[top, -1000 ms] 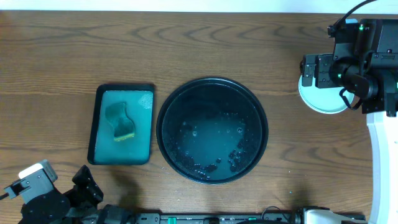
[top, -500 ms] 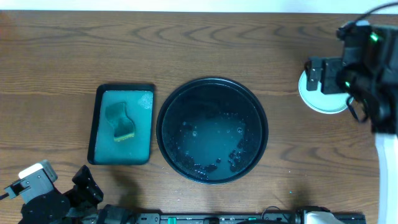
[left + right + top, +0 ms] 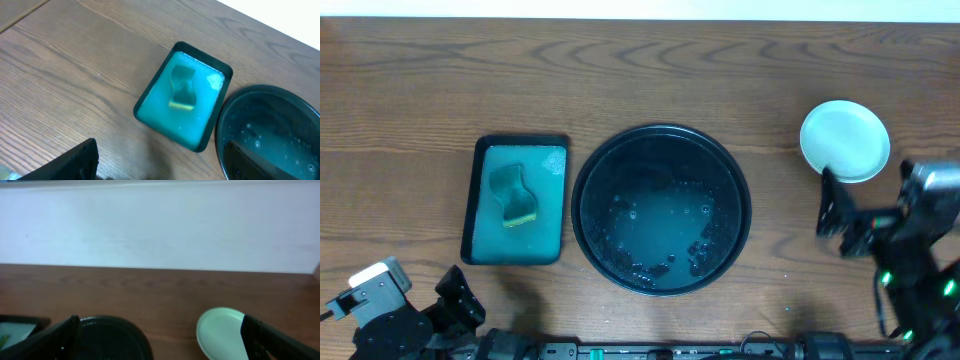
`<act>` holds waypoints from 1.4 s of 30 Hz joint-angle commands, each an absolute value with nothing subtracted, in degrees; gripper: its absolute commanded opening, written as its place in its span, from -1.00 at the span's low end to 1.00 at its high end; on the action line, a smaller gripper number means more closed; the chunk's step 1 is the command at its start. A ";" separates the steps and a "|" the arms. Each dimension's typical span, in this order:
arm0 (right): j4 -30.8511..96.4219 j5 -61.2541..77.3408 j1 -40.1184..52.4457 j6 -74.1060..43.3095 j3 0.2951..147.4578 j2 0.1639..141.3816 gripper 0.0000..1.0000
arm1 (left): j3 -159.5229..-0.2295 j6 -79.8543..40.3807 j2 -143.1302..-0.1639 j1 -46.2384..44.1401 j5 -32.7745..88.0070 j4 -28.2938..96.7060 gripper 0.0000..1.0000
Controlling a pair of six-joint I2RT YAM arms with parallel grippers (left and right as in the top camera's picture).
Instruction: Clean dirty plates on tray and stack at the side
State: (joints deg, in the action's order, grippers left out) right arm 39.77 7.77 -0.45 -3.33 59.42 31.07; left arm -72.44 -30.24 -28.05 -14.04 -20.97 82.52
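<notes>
**Overhead.** The tray (image 3: 590, 160) lies flat and open side up at the centre of the worktop (image 3: 420, 80). It holds a shallow film of water with bubbles and dark specks, thickest toward its near side. Being round, it has no long axis. The plates (image 3: 845, 140) lie face up, far right and well apart from the tray. Only the top one shows, so the count cannot be told. Just left of the tray is a rectangular black tray (image 3: 480, 200) with its long axis running near to far. It holds teal liquid and a green sponge (image 3: 513, 195) lying along that axis. The left gripper (image 3: 460, 298) sits at the near left edge. The right gripper (image 3: 835, 215) is just near of the plates.

**Left wrist.** Two fingers show at the lower edge, with nothing against them. The jaws are spread and empty.

**Right wrist.** The jaws stand wide apart and grip nothing. The top plate looks pale green, with no smear to be made out on it.
</notes>
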 commanded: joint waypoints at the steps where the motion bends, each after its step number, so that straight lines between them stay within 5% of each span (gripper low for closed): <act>1: 35.35 10.20 0.43 -4.27 49.32 22.98 0.99 | -72.23 -30.74 -28.18 -14.22 -21.69 82.70 0.61; 14: 12.27 10.17 4.73 -6.24 18.61 0.34 0.99 | -72.23 -30.74 -28.18 -14.22 -21.69 82.70 0.61; 28: -10.44 9.30 4.97 -13.10 1.98 0.30 0.98 | -72.23 -30.74 -28.18 -14.22 -21.69 82.70 0.61; 42: -6.13 7.07 4.93 -12.62 0.32 0.30 0.99 | -72.23 -30.74 -28.18 -14.22 -21.69 82.70 0.61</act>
